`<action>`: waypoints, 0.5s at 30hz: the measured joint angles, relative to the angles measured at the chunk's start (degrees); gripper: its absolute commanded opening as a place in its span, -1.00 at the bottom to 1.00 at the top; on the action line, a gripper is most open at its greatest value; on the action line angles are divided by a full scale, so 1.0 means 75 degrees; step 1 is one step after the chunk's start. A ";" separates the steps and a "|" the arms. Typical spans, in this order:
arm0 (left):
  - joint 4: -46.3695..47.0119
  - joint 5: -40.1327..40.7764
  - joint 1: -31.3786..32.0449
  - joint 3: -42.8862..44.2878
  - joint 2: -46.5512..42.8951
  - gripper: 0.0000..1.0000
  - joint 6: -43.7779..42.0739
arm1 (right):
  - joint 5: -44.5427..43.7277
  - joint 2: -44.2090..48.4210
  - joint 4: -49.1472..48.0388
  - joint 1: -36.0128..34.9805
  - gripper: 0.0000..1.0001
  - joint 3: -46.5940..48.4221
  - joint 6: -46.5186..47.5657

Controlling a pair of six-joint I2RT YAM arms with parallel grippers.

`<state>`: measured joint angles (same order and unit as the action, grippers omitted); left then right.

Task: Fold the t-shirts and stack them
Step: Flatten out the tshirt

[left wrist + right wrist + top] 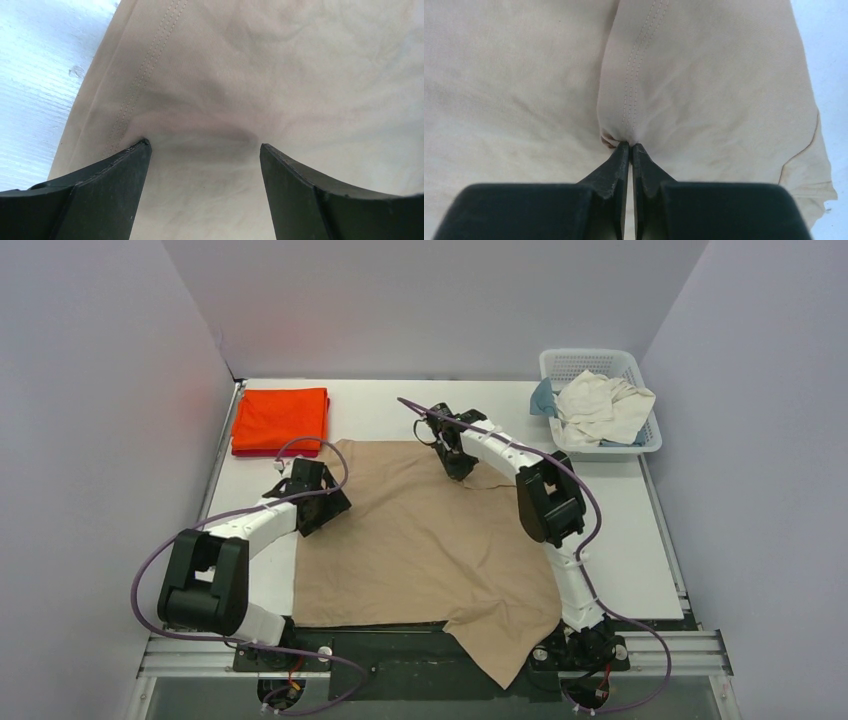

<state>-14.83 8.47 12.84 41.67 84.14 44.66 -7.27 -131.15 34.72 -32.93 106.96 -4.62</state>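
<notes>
The tan t-shirt lies spread flat on the tabletop between the two arms, with one corner hanging over the near edge. The right hand is closed tight on a small pinch of cloth, right where a double-stitched seam ends at its fingertips. The rest of the shirt spreads out from that hand toward the arm bases. The left hand is wide open and holds nothing. It straddles plain cloth just inside the stitched hem, which runs away past its left finger, and the body of the shirt stretches off to its right. Its tips seem to rest on the cloth, though the wrist view does not settle that. The coming fold probably turns on this: each hand sits at a different edge of the shirt, with the bulk of the cloth between them. The folded orange t-shirt lies just beyond the left hand.
</notes>
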 measured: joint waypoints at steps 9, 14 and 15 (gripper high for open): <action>-0.0178 0.0245 -0.0265 0.0131 0.0102 0.82 -0.0020 | -0.0411 0.0035 0.0009 0.0297 -1.00 0.0073 0.0076; -0.0303 0.0321 -0.0364 0.0230 0.0172 0.82 -0.0090 | -0.0702 0.0035 0.0003 0.0781 -1.00 0.0510 0.0356; -0.0335 0.0344 -0.0379 0.0242 0.0178 0.82 -0.0122 | -0.0871 0.0035 -0.0017 0.0868 -1.00 0.0644 0.0463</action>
<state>-17.34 11.05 10.00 43.48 85.47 43.75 -13.80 -130.89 34.59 -26.41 111.79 -1.15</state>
